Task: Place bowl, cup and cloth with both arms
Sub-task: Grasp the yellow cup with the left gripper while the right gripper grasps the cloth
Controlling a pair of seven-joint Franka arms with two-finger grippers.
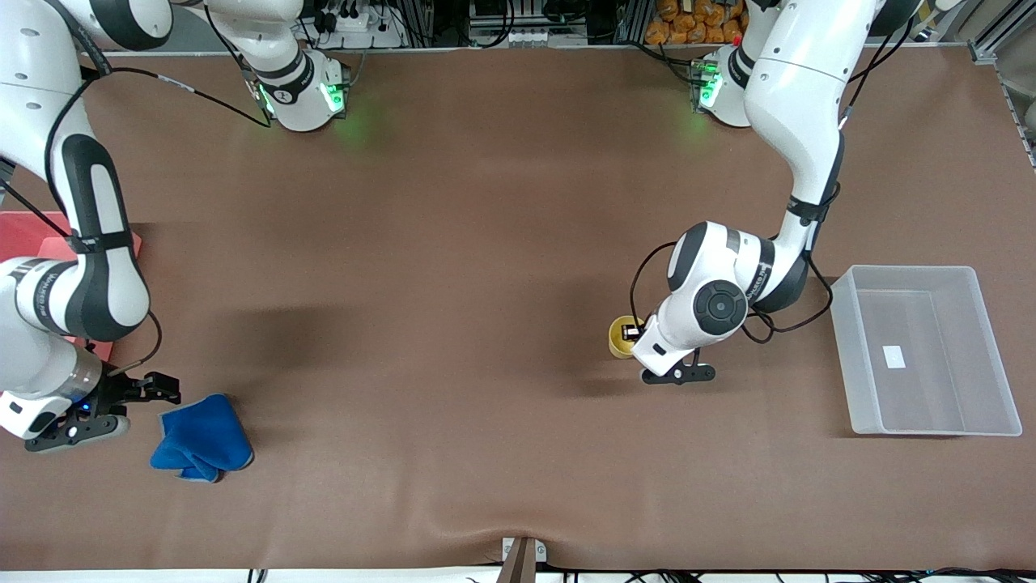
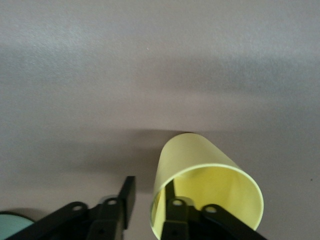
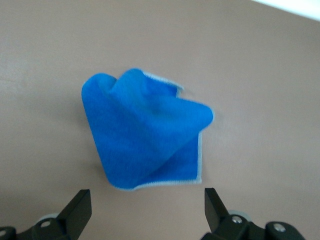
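Tabletop [image 1: 486, 243] carries everything, a wide brown surface with a clear plastic bin [image 1: 927, 352] at the left arm's end and a red bin [image 1: 32, 235] at the right arm's end, partly hidden under the right arm.

Your cloth [image 1: 202, 437] lies crumpled on the tabletop near the front camera, toward the right arm's end. The right pincer [image 1: 150, 389] sits just beside it with its fingers spread wide and nothing between them; in the right wrist view the cloth [image 3: 147, 132] lies ahead of the two fingertips [image 3: 77, 210]. To take it well, bring the pincer squarely over the thickest fold, come down until the tips reach the fabric, then close on the bunched middle, not the trimmed edge, so it does not slip out.

The cup [image 1: 622, 338] stands toward the left arm's end, and the left pincer [image 1: 635, 330] is at its rim. In the left wrist view one finger sits inside the cup [image 2: 200, 172] and the other outside, straddling the wall; the fingers are still closing, and the wall is not yet gripped. Once it is gripped, lift straight up and slowly.

The bowl [image 2: 15, 225] shows only as a mint sliver near the cup in the left wrist view; the left arm hides it from the front.
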